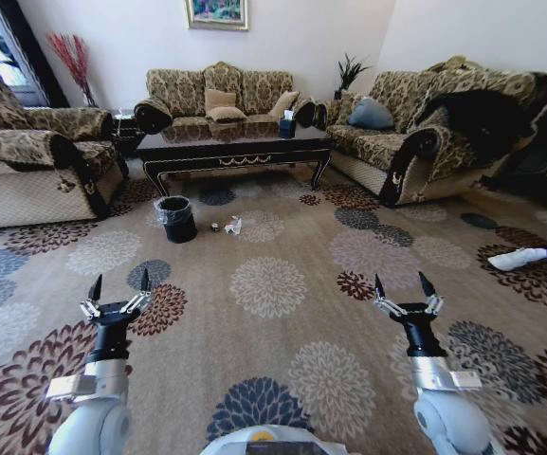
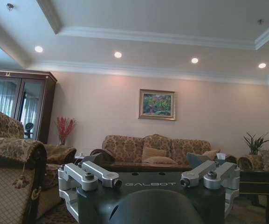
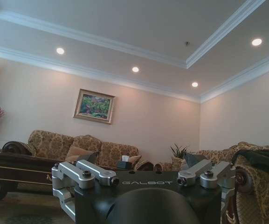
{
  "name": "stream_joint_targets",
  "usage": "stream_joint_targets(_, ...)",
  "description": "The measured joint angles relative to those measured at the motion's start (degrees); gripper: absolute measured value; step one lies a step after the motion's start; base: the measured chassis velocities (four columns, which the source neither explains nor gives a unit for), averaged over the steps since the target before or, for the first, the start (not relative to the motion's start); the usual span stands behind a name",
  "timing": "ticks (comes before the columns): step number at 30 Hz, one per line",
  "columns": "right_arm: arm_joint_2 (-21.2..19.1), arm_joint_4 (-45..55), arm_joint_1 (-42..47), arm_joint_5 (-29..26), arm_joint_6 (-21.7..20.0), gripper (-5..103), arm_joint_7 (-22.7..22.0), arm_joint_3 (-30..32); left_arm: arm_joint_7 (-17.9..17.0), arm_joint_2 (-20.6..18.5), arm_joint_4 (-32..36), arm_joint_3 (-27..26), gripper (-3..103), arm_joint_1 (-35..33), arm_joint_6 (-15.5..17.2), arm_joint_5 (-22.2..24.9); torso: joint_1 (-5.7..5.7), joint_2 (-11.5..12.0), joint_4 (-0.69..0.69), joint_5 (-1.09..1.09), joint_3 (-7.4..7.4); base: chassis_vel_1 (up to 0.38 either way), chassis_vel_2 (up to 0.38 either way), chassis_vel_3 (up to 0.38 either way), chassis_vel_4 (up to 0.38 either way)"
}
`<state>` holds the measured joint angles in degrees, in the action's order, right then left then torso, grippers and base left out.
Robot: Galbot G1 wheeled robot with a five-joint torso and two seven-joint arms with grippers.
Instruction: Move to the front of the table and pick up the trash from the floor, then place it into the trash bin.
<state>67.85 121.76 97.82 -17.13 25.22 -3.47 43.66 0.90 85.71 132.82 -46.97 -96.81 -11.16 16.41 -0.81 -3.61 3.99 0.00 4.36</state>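
Black trash bin [image 1: 176, 218], two trash pieces [image 1: 227, 226] beside, two open claws

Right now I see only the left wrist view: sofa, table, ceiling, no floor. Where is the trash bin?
Observer: In the head view the trash bin stands on the carpet, before the left end of the table.
Operator: And the trash?
Observer: A white tissue and a small round piece lie on the carpet just right of the bin, apart from it.
Operator: Are the claws near them?
Observer: No. The left claw and the right claw are both open and empty, over the carpet close to the robot, well short of the litter.
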Motion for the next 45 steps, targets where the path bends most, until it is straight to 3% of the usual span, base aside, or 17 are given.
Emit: stream_joint_targets(45,0.5,-1.0,-1.5,0.0,1.5,100,-1.0,-2.3,-0.2,0.1,-2.1,-0.1,100,0.7,-0.7,-1.4,0.05,0.7,0.0,0.0,-0.63,0.021,0.024,0.022,0.022)
